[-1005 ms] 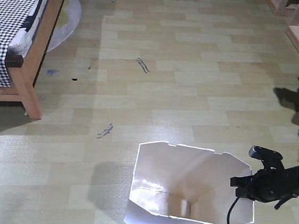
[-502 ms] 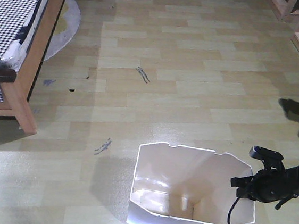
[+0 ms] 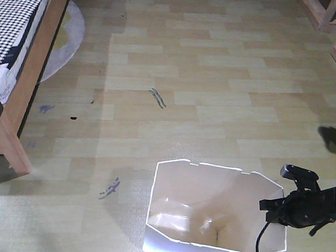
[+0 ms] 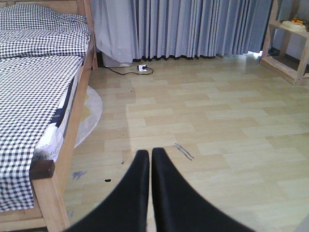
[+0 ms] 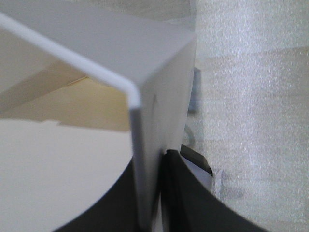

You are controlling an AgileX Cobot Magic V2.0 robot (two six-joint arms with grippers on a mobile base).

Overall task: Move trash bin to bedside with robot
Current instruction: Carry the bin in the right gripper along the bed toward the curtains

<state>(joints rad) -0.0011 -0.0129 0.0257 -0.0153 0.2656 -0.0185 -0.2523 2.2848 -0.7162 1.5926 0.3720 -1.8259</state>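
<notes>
- Right claw (image 3: 274, 210): clamped on the rim of the tall white plastic trash bin (image 3: 209, 187). The right wrist view shows one black finger on the cream inner face and one on the white outer face of the thin wall (image 5: 161, 101).
- Left claw (image 4: 150, 162): fingers pressed together, holding nothing, aimed over bare wood-pattern floor (image 3: 208, 88).
- Bin position: held up off the floor, with its body extending to the left of the right claw. The interior appears empty.
- Target: the bed with light wooden frame (image 3: 26, 87) and black-and-white checked bedding lies well apart from the right claw, ahead and far to its left.
- Handling, judged: light, with a thin wall that is likely to flex under a side load. The plastic is smooth, so a one-sided pinch may slip or tip the bin.
- Hold point, judged: grip at the rim beside a folded corner, where the wall is stiffest. Keep the bin low while moving it.
</notes>
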